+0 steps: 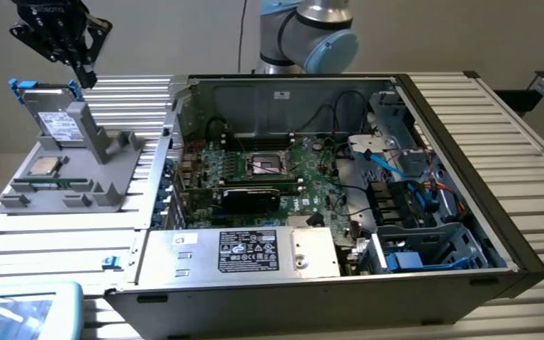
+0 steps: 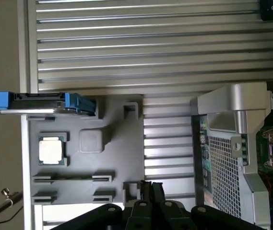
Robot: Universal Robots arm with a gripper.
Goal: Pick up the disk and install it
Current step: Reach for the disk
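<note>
The disk (image 1: 53, 119) stands upright on its edge in a slot at the back of a grey holder (image 1: 111, 152), its white label facing outward and blue carrier tabs at its ends. My gripper (image 1: 85, 76) hangs just above and slightly behind the disk, shut, holding nothing and not touching it. In the wrist view the disk (image 2: 40, 103) appears edge-on with its blue frame, set apart from my closed fingertips (image 2: 146, 187), with the grey holder (image 2: 119, 143) between them.
A small square silver CPU chip (image 1: 45, 166) lies in the holder. The open computer case (image 1: 499, 234) fills the exterior view's middle and right, with motherboard (image 1: 272, 166), a silver box with black label (image 1: 253, 251) and a drive cage with blue cables (image 1: 423, 241). The slatted table (image 1: 54, 241) surrounds them.
</note>
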